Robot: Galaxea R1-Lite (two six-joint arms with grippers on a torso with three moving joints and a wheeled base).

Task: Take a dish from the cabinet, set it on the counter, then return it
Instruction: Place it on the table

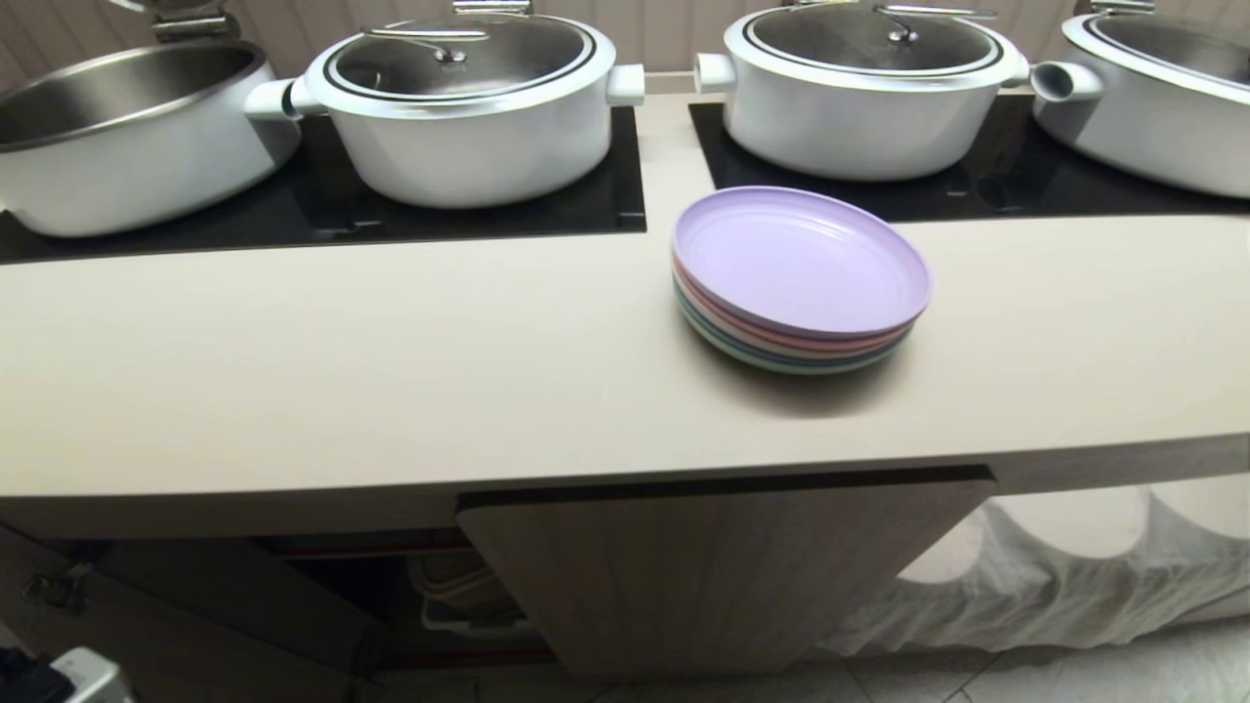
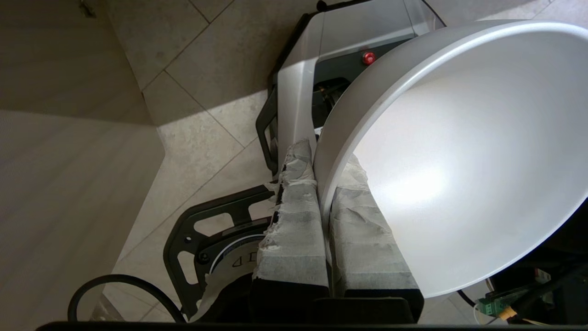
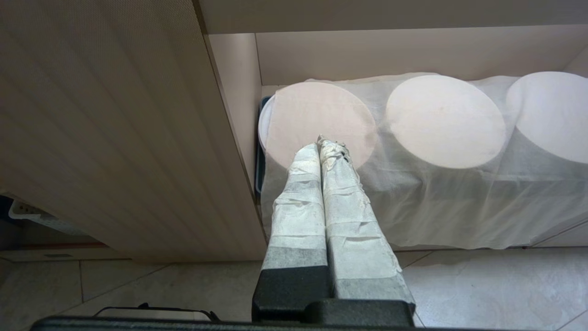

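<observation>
Nearest, the left gripper [image 2: 321, 184] is clamped on the rim of the dish [image 2: 459, 161]: one taped finger [image 2: 294, 230] lies against the outside of the wall, the other against the inside, with the jaws almost fully closed on the thin edge. The dish is held tilted, its white hollow turned toward the wrist camera, over the tiled floor [image 2: 202, 69] and the robot's grey base [image 2: 298, 92]. It touches neither counter nor cabinet.

The right gripper [image 3: 324, 147] hangs low in front of the cabinet with its taped fingers pressed together, holding nothing. It points at round white stacks under a thin white cloth [image 3: 441, 193].

In the head view only a bit of the left arm shows, at the bottom left corner. At the near edge the ribbed cabinet door [image 1: 723, 576] stands open below the counter [image 1: 342, 391], and a dark shelf with red-taped edges [image 1: 371, 547] lies to its left. The cloth-covered stacks sit to the right of the door.

On the counter, right of centre, stands a pile of plates [image 1: 801, 278] with a lilac one on top. Farthest back, four white pots [image 1: 459, 107] stand on black inset panels [image 1: 322, 210]; the leftmost has its lid raised.
</observation>
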